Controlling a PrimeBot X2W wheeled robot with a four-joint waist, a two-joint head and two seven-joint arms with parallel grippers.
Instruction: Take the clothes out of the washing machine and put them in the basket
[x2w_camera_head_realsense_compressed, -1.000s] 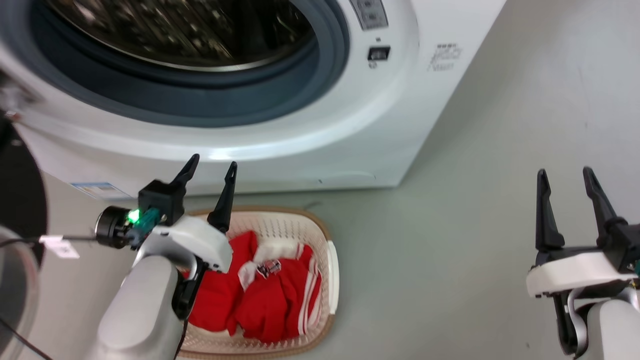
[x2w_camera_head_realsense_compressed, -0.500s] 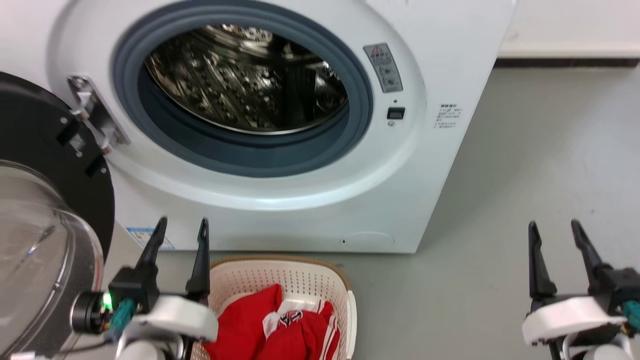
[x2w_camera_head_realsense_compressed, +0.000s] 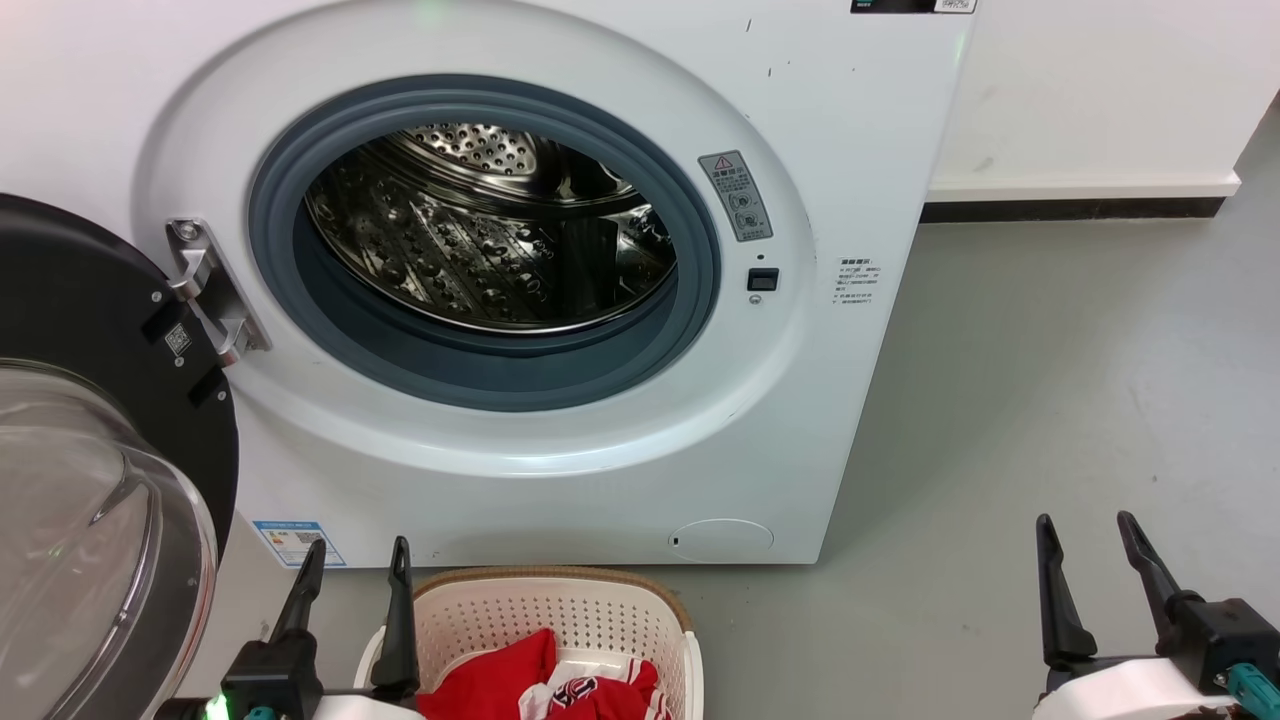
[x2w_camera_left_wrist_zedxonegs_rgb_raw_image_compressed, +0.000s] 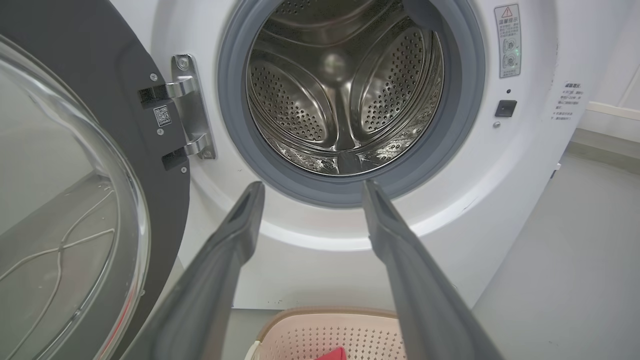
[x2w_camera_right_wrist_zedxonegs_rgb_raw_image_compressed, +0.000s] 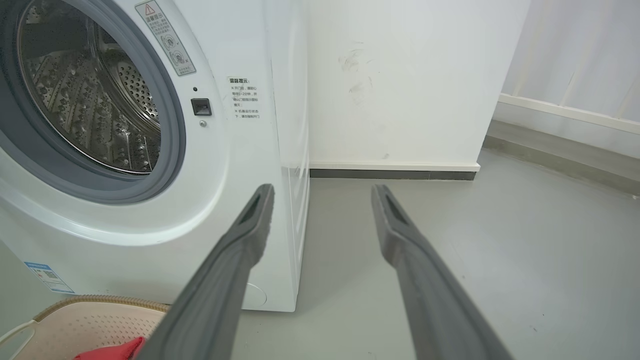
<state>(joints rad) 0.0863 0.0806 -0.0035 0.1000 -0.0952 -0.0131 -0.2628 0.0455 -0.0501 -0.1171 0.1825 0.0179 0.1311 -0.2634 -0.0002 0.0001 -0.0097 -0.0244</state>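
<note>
**Head view.** A smooth grey floor (x2w_camera_head_realsense_compressed: 1050, 400) runs back to a white wall (x2w_camera_head_realsense_compressed: 1090, 90) edged with a dark skirting strip (x2w_camera_head_realsense_compressed: 1070, 210). The washing machine (x2w_camera_head_realsense_compressed: 560, 480) stands on it, white and glossy. Its round door (x2w_camera_head_realsense_compressed: 90, 520) hangs open at the left, a black rim around bulging clear glass. A grey rubber ring (x2w_camera_head_realsense_compressed: 500, 375) frames the drum (x2w_camera_head_realsense_compressed: 480, 260), whose dimpled steel shows all round.

The basket (x2w_camera_head_realsense_compressed: 560, 605) sits on the floor just in front of the machine. It is cream perforated plastic with a brown woven-look rim. The clothes (x2w_camera_head_realsense_compressed: 495, 690), soft bright red with white trim, lie inside it.

The left gripper (x2w_camera_head_realsense_compressed: 358, 548) rises at the bottom edge beside the basket's left rim. Its 2 dark fingers are parted with nothing between them. The right gripper (x2w_camera_head_realsense_compressed: 1085, 522) is low at the right over bare floor, well apart from the basket, and is likewise spread and holding nothing.

**Left wrist view.** This looks straight into the drum, showing rows of round holes and raised ribs on its back wall. A chrome hinge (x2w_camera_left_wrist_zedxonegs_rgb_raw_image_compressed: 187, 107) is bolted beside the ring. The basket's rim and a scrap of red show at the bottom edge.

**Right wrist view.** The machine's flat side panel shows here, with faint scuff marks (x2w_camera_right_wrist_zedxonegs_rgb_raw_image_compressed: 357, 75) on the wall. A corner of the basket with a red fold sits at the lower left.
</note>
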